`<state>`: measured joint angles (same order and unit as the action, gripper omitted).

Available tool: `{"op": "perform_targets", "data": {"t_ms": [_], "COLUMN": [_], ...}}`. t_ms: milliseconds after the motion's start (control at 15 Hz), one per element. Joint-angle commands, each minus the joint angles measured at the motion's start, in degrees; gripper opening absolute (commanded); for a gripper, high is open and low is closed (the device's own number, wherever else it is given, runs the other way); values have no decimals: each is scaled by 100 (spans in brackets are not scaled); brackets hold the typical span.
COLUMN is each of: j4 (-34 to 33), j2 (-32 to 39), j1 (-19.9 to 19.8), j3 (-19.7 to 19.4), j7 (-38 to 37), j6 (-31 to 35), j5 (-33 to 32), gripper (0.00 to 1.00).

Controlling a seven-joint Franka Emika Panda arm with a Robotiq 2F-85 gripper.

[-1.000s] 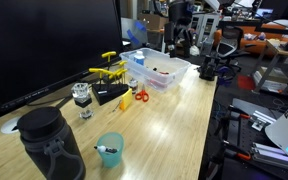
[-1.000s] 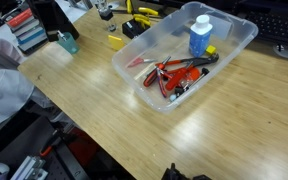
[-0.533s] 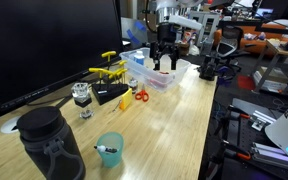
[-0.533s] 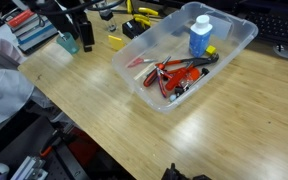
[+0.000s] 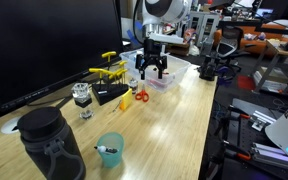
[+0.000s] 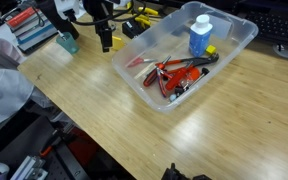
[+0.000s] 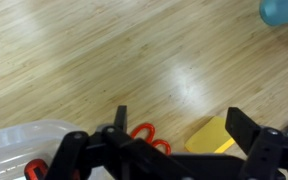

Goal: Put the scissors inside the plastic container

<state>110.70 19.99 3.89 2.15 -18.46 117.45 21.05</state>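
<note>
Here, small scissors, orange-red handles, beside plastic container; tool wide open, empty.

Pale honey wood with fine lengthwise grain on the tabletop. Orange-red on the handles of the scissors, showing as two orange-red loops in the wrist view. Clear, milky plastic with a bluish-white rim on the plastic container; inside, a blue bottle with a pale cap, and red-and-black tools. Matt black on the fingers. Bright yellow on the tool handles, teal on the cup, near-black on the jug.
</note>
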Motion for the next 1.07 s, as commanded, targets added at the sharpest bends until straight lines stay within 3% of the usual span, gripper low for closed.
{"op": "perform_targets", "data": {"t_ms": [0,200,667,800,933,1000], "j4": [-17,-66,-275,-176,-65,-170], "j2": [0,50,710,800,839,891], "j1": [-13,-12,327,465,500,408], "j3": [7,26,-161,-200,-118,-60], "j7": [-8,-68,-2131,-2761,-2884,-2723], "j6": [-17,8,724,1191,1723,1402], "j5": [-9,86,12,-56,-16,-52], "gripper": [100,100,100,100,100,100]}}
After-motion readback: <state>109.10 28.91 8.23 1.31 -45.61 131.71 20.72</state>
